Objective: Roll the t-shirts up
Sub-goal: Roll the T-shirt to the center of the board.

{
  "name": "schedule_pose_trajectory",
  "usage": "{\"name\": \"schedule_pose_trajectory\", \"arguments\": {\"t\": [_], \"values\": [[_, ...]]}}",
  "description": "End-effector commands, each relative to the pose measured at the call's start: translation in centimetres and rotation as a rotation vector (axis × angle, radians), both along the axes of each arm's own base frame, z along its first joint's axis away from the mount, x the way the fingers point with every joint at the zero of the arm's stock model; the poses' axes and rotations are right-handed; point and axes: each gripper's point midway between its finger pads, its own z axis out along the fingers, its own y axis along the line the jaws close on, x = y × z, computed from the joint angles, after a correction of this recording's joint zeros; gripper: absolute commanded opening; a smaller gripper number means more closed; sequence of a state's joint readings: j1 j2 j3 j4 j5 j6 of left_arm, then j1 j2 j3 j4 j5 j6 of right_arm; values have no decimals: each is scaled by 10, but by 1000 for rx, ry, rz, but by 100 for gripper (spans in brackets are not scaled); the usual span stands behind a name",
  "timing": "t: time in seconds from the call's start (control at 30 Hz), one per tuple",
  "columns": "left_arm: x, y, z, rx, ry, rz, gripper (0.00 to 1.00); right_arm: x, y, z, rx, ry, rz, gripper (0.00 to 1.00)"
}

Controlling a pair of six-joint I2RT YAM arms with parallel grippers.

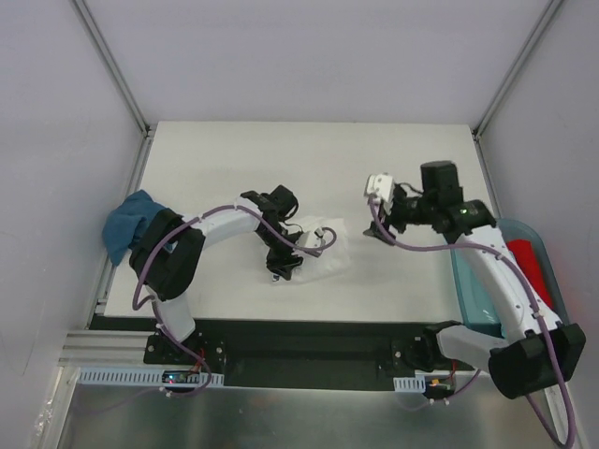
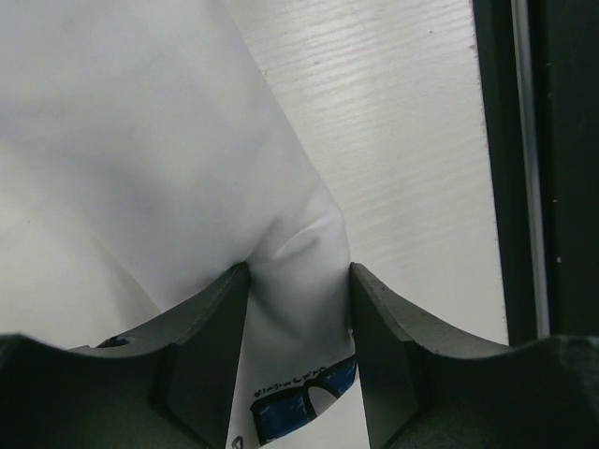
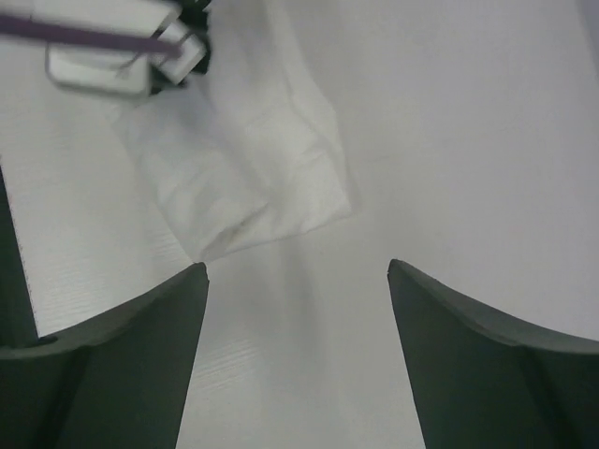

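The white t-shirt (image 1: 323, 245) lies bunched in a small heap mid-table. My left gripper (image 1: 284, 266) is part open around a fold of it. In the left wrist view the white cloth (image 2: 187, 159) fills the gap between the fingers of that gripper (image 2: 299, 273), with a bit of the blue print (image 2: 299, 398) showing low down. My right gripper (image 1: 375, 231) is open and empty, hovering right of the shirt. The right wrist view shows the shirt (image 3: 253, 178) ahead of this gripper (image 3: 297, 269). A teal-blue t-shirt (image 1: 126, 224) lies at the table's left edge. A red t-shirt (image 1: 532, 264) sits in the bin. The dark blue one is out of view.
A translucent teal bin (image 1: 473, 290) stands at the table's right edge under the right arm. White walls close the table on three sides. The left arm's wrist camera (image 3: 122, 56) shows at the top left of the right wrist view.
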State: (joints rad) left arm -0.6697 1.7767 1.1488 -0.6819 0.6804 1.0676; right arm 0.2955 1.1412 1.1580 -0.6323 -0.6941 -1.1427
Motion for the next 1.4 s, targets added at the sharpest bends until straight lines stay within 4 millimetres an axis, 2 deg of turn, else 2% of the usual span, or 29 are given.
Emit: {"name": "schedule_pose_trajectory", "arguments": {"t": [0.0, 0.07, 0.1, 0.27, 0.43, 0.5, 0.6, 0.63, 0.7, 0.73, 0.9, 1.1, 1.3, 1.37], "values": [[-48, 24, -1, 107, 360, 18, 46, -57, 1, -96, -172, 1, 228, 83], [-41, 25, 0, 114, 387, 27, 45, -64, 7, -102, -197, -116, 301, 82], [-40, 25, 0, 120, 395, 30, 45, -71, 9, -113, -205, -133, 351, 82], [-28, 25, -1, 126, 416, 53, 45, -75, 38, -120, -171, -324, 544, 83], [-25, 23, 1, 128, 430, 57, 45, -76, 57, -121, -136, -388, 656, 83], [-23, 23, 0, 138, 440, 60, 44, -75, 61, -129, -134, -384, 699, 82], [-20, 22, 1, 135, 451, 71, 43, -76, 69, -130, -115, -405, 773, 83], [-19, 22, 1, 137, 455, 76, 43, -76, 70, -138, -118, -373, 792, 83], [-17, 22, 1, 134, 459, 81, 43, -77, 74, -140, -113, -387, 843, 83], [-17, 22, 1, 136, 463, 83, 43, -76, 75, -150, -120, -365, 862, 83], [-15, 22, 1, 135, 472, 91, 42, -65, 79, -165, -157, -393, 923, 82], [-11, 21, 2, 131, 487, 110, 41, -58, 76, -191, -228, -357, 973, 80], [-9, 21, 2, 128, 492, 119, 41, -36, 77, -216, -309, -372, 935, 74], [-8, 22, 2, 129, 497, 123, 42, -30, 75, -224, -351, -372, 921, 68]]}}
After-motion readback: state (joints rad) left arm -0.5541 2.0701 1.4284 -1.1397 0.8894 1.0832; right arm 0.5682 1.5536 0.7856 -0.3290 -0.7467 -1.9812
